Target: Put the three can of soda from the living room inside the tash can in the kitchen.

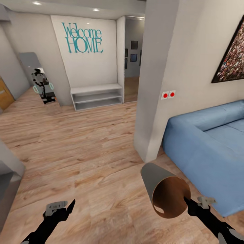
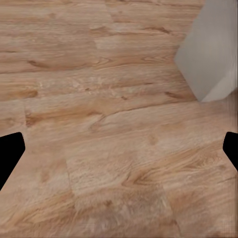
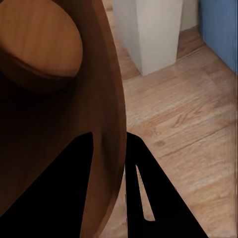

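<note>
One bin (image 1: 166, 193), round, glossy outside reading grey in the head view, copper-brown inside, held tipped with its mouth toward the camera, above the floor (image 1: 84, 149) just left of the sofa (image 1: 210, 142). Right claw (image 1: 188, 203) grips the bin's rim; in the right wrist view one black finger (image 3: 64, 188) sits inside the wall and the other outside, closed on the rim (image 3: 119, 148). That view also shows the bin's flat round bottom, lighter wood-brown.

Left claw (image 1: 62, 207) low at the left, black fingers with a grey plate, holding nothing. In the left wrist view its two black fingertips (image 2: 10, 153) stand at opposite edges, spread wide, over bare planks.

Floor: light wood planks, visible grain. One blue sofa, soft fabric, boxy arm. One white square pillar (image 1: 152, 84) between sofa and open floor; its base shows in both wrist views. Two red round switches (image 1: 168, 95) on the pillar. One white low shelf (image 1: 96, 96), two open tiers, under teal "Welcome HOME" lettering (image 1: 83, 38). One dark-framed picture (image 1: 230, 57) above the sofa. A leaning mirror (image 1: 39, 79) at the far left reflects the robot.
</note>
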Available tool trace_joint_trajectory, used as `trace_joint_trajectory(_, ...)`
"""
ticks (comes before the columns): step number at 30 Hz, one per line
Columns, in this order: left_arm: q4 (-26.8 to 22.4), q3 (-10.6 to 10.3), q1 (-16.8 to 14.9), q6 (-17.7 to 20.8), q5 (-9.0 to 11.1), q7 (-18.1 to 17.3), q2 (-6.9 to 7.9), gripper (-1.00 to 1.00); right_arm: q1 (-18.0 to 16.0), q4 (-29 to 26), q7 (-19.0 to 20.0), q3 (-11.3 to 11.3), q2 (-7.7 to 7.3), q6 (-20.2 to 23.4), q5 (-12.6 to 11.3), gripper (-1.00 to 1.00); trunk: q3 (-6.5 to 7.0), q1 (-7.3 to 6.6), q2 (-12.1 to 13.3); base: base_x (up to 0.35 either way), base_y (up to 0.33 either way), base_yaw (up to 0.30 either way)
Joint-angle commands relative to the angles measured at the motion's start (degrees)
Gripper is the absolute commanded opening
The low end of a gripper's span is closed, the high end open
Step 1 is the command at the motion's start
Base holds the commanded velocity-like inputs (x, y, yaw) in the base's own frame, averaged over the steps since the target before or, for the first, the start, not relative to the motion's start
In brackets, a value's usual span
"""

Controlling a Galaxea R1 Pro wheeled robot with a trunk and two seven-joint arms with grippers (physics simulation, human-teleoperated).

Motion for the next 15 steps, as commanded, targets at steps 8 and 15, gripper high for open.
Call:
trace_joint_trajectory(8, 0.0, 0.0, 0.0, 0.0, 0.0, 0.0, 0.0, 1.0, 0.0, -0.1, 0.2, -0.1, 0.0, 0.0, -0.6, -1.0, 0.01, 0.0, 0.0, 0.0, 0.0, -0.246)
trace_joint_trajectory(15, 0.0, 0.0, 0.0, -0.1, 0.0, 0.1, 0.0, 1.0, 0.0, -0.1, 0.2, -0.2, 0.0, 0.0, -0.6, -1.0, 0.01, 0.0, 0.0, 0.0, 0.0, -0.246)
